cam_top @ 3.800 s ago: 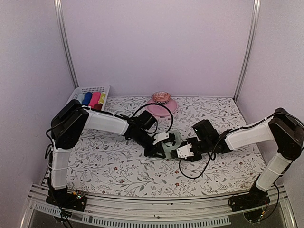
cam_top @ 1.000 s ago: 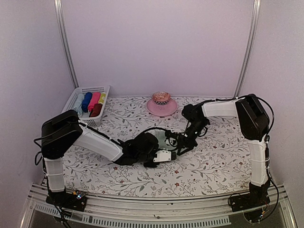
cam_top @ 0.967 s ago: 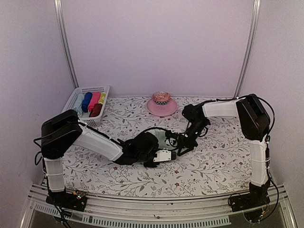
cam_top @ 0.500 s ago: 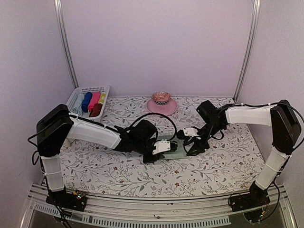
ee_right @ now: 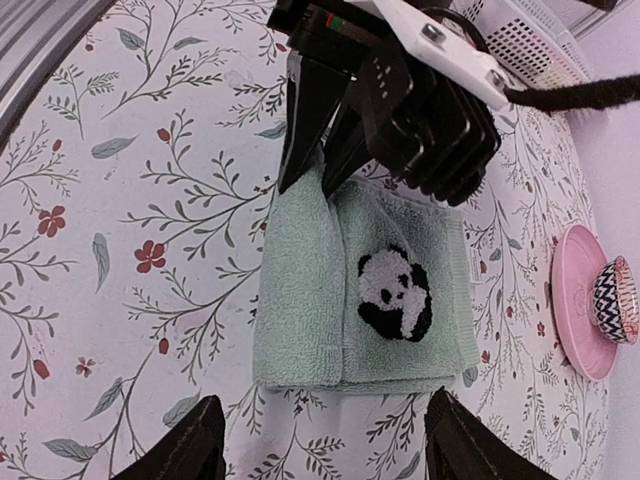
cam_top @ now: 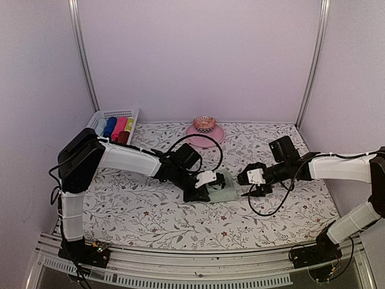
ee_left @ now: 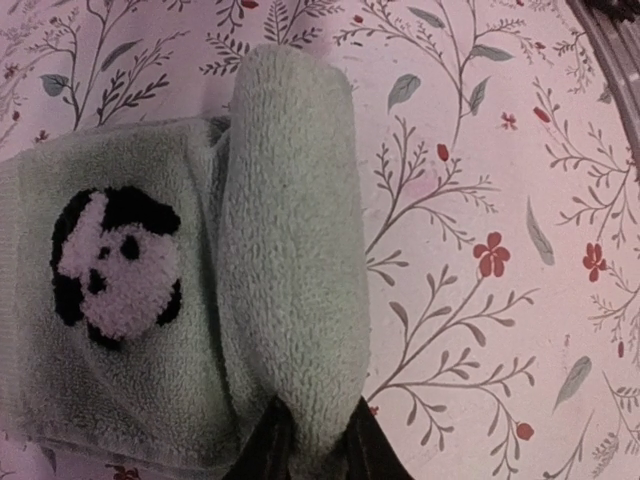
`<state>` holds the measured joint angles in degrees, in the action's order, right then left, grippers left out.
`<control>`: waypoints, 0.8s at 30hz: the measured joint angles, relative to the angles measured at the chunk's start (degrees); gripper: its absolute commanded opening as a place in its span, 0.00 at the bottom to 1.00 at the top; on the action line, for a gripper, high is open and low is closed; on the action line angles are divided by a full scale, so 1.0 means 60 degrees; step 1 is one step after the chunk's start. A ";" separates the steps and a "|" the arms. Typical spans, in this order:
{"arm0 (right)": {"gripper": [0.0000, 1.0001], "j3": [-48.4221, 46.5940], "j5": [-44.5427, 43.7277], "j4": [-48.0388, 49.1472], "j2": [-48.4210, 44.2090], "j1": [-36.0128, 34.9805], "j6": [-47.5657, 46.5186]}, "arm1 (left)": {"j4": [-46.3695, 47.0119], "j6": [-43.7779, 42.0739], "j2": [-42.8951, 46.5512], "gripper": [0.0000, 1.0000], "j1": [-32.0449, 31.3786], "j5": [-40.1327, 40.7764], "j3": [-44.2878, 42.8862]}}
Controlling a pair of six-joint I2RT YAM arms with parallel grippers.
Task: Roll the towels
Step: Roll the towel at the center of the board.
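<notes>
The left pincer [ee_left: 315, 420] is closed narrow on the end of the rolled edge of the green towel [ee_left: 290, 230]; the thick roll runs straight away from its fingertips, lying flat on the flower-printed counter [cam_top: 150, 211]; the unrolled part of the towel spreads out to one side of the roll, touching it, with the black-and-white panda motif [ee_left: 115, 265] facing up.

The right pincer [ee_right: 325, 420] stands wide, with nothing between its fingers; it is low over the counter, just short of the towel's near edge and not touching it; the towel lies directly ahead of it, between the two pincers, and the left pincer bites the roll at the far end from it.

The red-brown towel [cam_top: 123, 136] is well apart from both pincers, beyond and to the left of the left pincer, lying in the white basket [cam_top: 114, 113] beside other coloured rolls; a pink plate [cam_top: 195, 137] carrying a small patterned bowl [cam_top: 204, 123] sits farther back on the counter, beyond both pincers.
</notes>
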<state>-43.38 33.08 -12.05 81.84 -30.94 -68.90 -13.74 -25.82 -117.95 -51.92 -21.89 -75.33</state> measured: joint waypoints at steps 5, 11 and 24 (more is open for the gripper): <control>0.68 0.0404 -0.0335 0.0801 0.0055 -0.0532 -0.0280 | -0.0357 0.0168 -0.0222 0.20 0.0226 -0.0619 -0.0310; 0.65 0.0637 -0.1151 0.1592 0.0514 -0.1424 -0.0342 | -0.0918 0.0273 -0.0670 0.20 0.0368 -0.1217 -0.0903; 0.54 0.0670 -0.3093 0.2725 0.1883 -0.2095 -0.0266 | -0.1322 0.0310 -0.0994 0.21 0.0452 -0.1701 -0.1370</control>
<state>-39.35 14.52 4.29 93.14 -43.51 -70.50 -21.67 -23.97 -123.92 -49.21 -32.10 -83.55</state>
